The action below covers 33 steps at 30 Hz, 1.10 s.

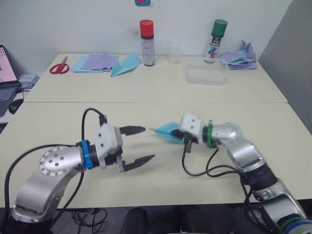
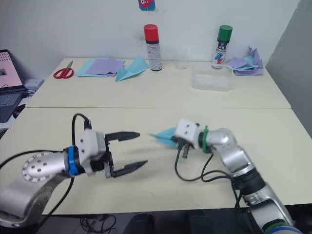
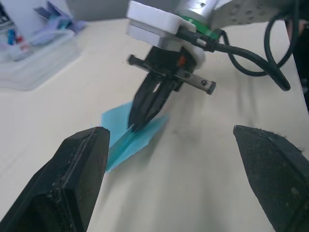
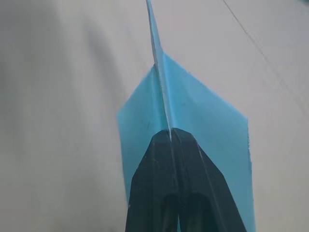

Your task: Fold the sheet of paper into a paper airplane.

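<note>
Nearest is the left gripper (image 1: 139, 145), its two black fingers spread wide and holding nothing, just beside the nose of the paper airplane (image 1: 167, 130). That small sky-blue wedge with a sharp centre crease is held low over the cream table (image 1: 156, 190). Right gripper (image 3: 145, 113) is pinched closed on its raised fold. No writing on the paper can be read.

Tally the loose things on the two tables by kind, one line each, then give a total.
Spray cans: 2, red-capped and green-capped
Scissors: 1
Clear plastic boxes: 1
Clear cups: 1
Teal paper darts: 1
Sky-blue paper airplanes: 1, pinched in the right hand
Piles of paper: 2, flat sheets and crumpled scraps
Total: 9
</note>
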{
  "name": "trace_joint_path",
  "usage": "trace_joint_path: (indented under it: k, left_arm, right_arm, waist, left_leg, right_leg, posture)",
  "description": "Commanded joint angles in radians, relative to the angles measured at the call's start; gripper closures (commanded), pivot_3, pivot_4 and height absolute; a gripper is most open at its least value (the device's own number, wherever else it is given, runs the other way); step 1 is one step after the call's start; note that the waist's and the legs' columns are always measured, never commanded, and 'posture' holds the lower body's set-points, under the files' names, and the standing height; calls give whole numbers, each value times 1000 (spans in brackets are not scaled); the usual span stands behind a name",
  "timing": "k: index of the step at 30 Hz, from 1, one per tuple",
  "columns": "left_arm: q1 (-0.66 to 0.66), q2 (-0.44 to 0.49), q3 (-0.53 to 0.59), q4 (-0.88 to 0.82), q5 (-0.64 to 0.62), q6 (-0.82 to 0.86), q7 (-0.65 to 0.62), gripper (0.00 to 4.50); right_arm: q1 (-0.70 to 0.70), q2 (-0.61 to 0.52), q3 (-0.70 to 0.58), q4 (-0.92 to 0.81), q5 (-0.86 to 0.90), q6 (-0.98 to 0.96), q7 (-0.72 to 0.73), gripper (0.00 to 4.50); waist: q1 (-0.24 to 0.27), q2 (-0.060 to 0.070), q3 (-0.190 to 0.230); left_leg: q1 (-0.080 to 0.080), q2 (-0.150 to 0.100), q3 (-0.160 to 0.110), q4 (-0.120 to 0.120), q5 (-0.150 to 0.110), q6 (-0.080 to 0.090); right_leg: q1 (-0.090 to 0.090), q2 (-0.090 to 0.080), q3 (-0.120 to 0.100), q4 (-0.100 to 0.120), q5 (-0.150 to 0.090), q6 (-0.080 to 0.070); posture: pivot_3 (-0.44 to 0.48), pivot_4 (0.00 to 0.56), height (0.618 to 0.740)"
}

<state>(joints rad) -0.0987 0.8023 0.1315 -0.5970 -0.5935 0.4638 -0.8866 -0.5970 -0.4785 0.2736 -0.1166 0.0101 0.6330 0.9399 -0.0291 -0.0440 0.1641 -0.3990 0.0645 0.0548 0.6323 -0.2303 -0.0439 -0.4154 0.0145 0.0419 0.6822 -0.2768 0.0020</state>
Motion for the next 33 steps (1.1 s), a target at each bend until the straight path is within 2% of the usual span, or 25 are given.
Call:
trace_joint_path:
  k: [1,6,9,10,14,22,25,33]
  left_arm:
    - [-87,9,21,-14,-113,129,40,0]
    - [-243,-5,-2,26,-224,259,54,0]
    - [-333,-23,23,68,-312,328,77,0]
    - [-356,-16,31,83,-331,344,70,0]
    - [-377,45,-4,122,-264,310,-11,0]
    - [-386,35,-14,142,-221,282,-23,0]
    - [-374,35,-10,130,-221,281,-21,0]
    - [-351,39,-15,152,-194,256,-48,0]
  right_arm:
    - [-85,-40,-112,-73,95,350,-13,4459]
    - [-176,-80,-264,-31,152,790,-117,4459]
    - [-167,-112,-329,0,139,912,-197,4459]
    - [-154,-126,-341,3,135,928,-220,4459]
    - [-116,-111,-390,39,127,945,-316,4459]
    - [-107,-69,-410,127,148,833,-419,4459]
    - [-112,-67,-421,136,171,813,-420,3830]
    - [-164,-123,-427,81,257,814,-395,1001]
  waist:
    - [0,0,0]
    - [0,0,0]
    - [0,0,0]
    - [0,0,0]
    - [-6,0,0]
    - [-13,0,0]
    - [-13,0,0]
    - [-10,1,1]
  left_leg:
    - [0,0,0,0,0,0]
    - [-1,0,0,0,0,0]
    - [-1,-1,1,0,0,0]
    - [-2,-1,1,0,0,0]
    - [-1,-1,1,0,0,0]
    - [-2,-1,2,-1,0,0]
    - [-2,-1,2,-1,0,0]
    - [-3,-1,2,-1,0,0]
  right_leg:
    - [0,0,0,0,0,0]
    - [0,1,0,0,2,-4]
    - [0,1,-1,-1,2,-4]
    - [0,1,-1,-1,2,-4]
    - [-1,2,1,-1,2,-3]
    - [-3,3,3,0,0,1]
    - [-3,2,3,0,0,1]
    - [-4,2,3,0,0,1]
  posture:
    - [0,150,740]
    - [0,150,740]
    - [0,150,740]
    - [0,150,740]
    - [0,150,740]
    - [0,150,740]
    - [0,150,740]
    - [0,150,740]
